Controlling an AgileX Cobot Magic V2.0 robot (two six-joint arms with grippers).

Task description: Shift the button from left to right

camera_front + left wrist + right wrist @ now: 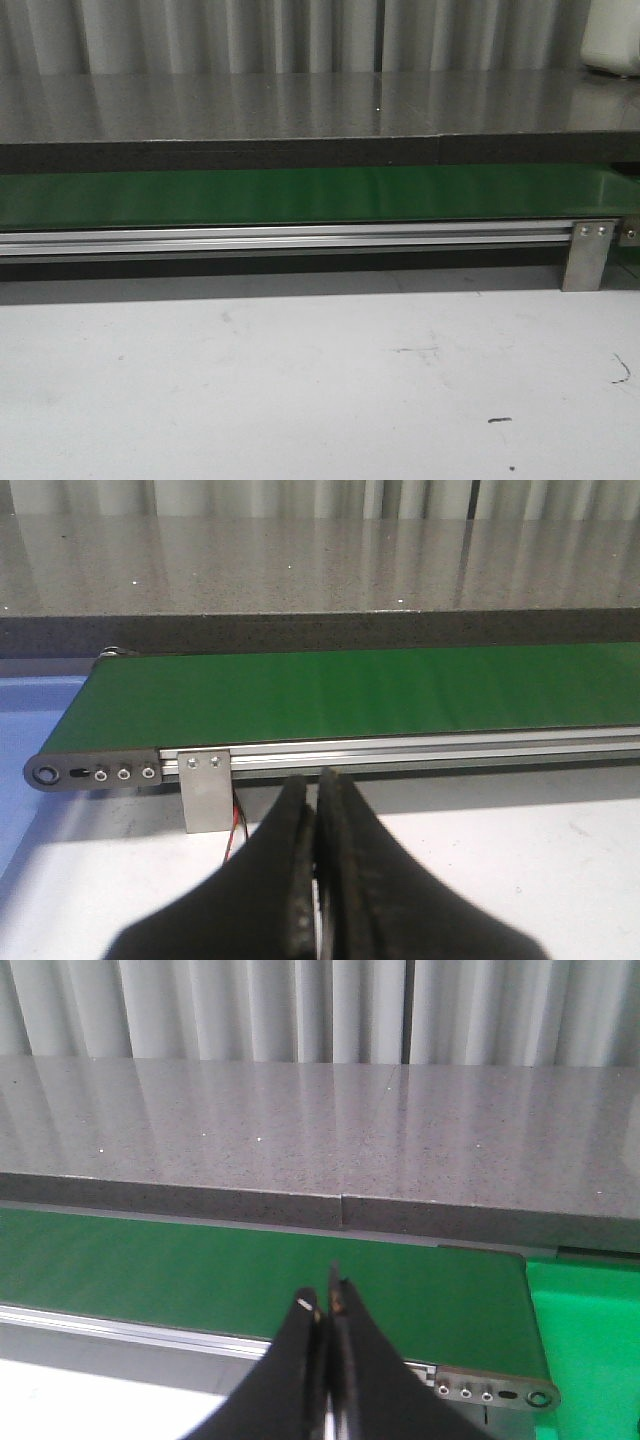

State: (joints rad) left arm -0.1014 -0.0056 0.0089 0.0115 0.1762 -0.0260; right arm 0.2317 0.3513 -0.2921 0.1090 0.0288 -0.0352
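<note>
The button is not in view in any frame. The green belt (300, 195) runs across the front view on its aluminium rail (280, 240). It shows bare in the left wrist view (350, 690) and in the right wrist view (250, 1275). My left gripper (315, 785) is shut and empty, above the white table just in front of the belt's left end. My right gripper (325, 1300) is shut and empty, over the near edge of the belt close to its right end. Neither gripper shows in the front view.
A dark speckled shelf (320, 105) runs behind and above the belt. A metal bracket (587, 255) holds the rail at the right, another (205, 788) at the left with red and black wires beside it. A white object (612, 35) stands at the far right.
</note>
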